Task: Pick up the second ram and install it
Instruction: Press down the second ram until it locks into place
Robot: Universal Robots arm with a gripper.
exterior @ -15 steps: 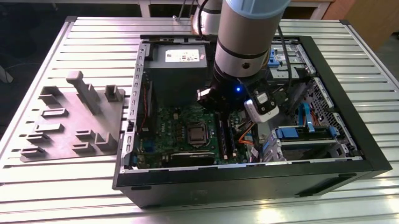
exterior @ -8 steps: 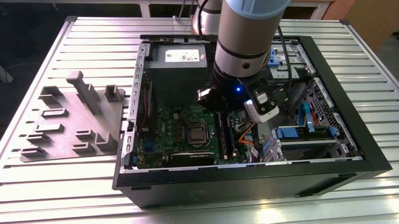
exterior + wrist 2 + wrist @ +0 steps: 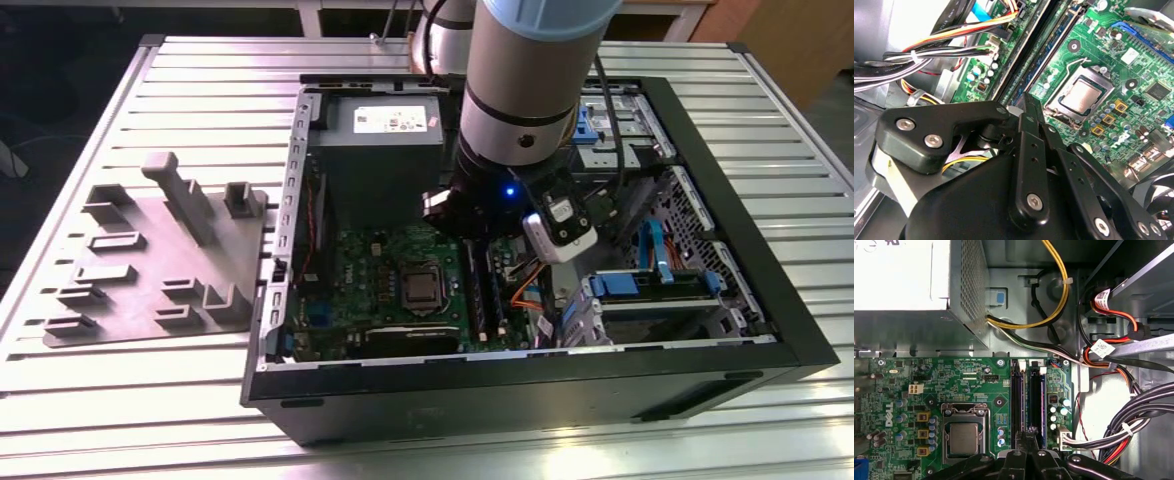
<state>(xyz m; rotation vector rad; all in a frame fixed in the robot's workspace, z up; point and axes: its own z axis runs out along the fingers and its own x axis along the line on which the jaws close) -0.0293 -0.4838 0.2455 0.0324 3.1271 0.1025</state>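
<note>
Lying in its slot, bluish-green second ram (image 3: 1035, 405) under gripper (image 3: 1029, 437)

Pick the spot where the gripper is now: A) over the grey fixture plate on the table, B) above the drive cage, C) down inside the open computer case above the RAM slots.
C: in the first wrist view the gripper sits over the RAM slots on the motherboard.

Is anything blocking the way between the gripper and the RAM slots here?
Nothing visible. The gripper is directly over the black RAM slots, where a bluish-green RAM stick stands between the rails. The cable bundle runs beside the slots, not across them.
</note>
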